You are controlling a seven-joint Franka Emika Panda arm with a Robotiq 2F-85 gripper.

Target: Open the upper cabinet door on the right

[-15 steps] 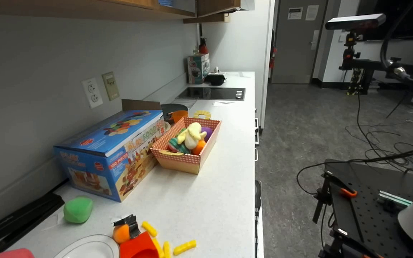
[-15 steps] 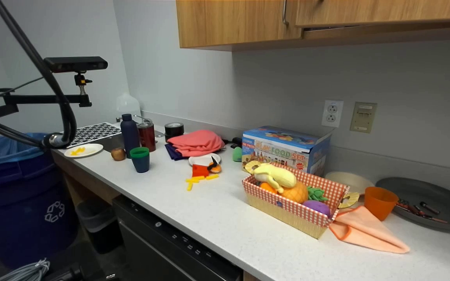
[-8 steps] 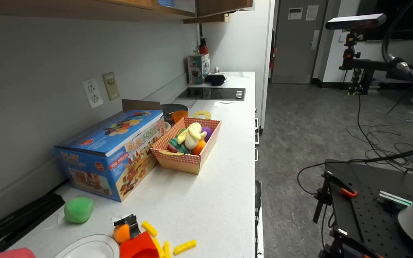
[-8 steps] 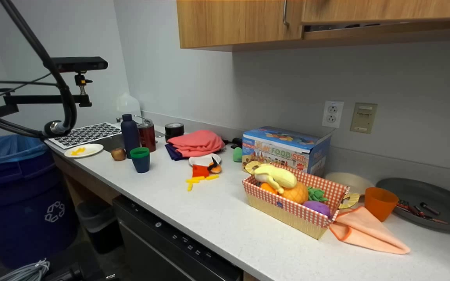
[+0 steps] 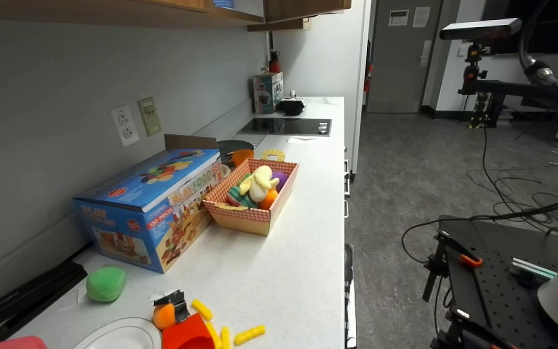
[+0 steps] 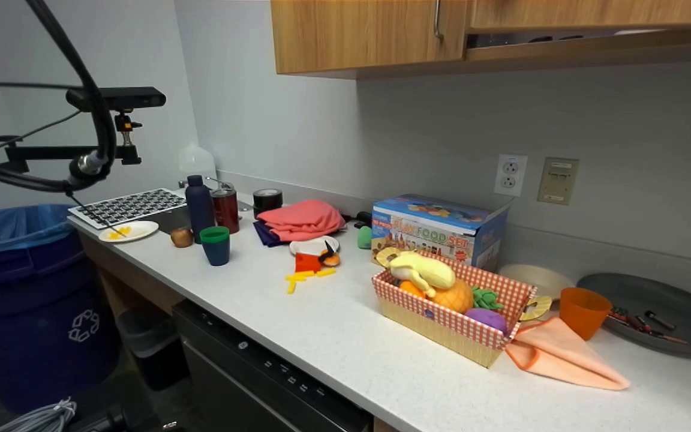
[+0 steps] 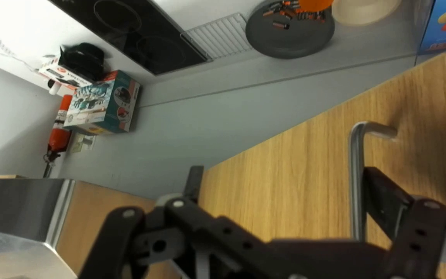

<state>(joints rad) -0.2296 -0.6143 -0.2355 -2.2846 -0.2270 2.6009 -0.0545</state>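
Grey wall (image 7: pixel 168 143), cabinet door (image 7: pixel 312 170) beyond claw (image 7: pixel 284 181)

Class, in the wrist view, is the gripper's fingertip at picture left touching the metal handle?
Apart. The wrist view shows that fingertip well clear of the metal handle, with the wooden cabinet door visible between them.

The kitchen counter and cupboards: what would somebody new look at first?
Probably the red-checked basket on the white counter, with a yellow toy banana on top, beside the blue play food box. Next might come the blue recycling bin, at the left edge in an exterior view. In the wrist view, the open jaws at the metal handle of the wooden cabinet door stand out.
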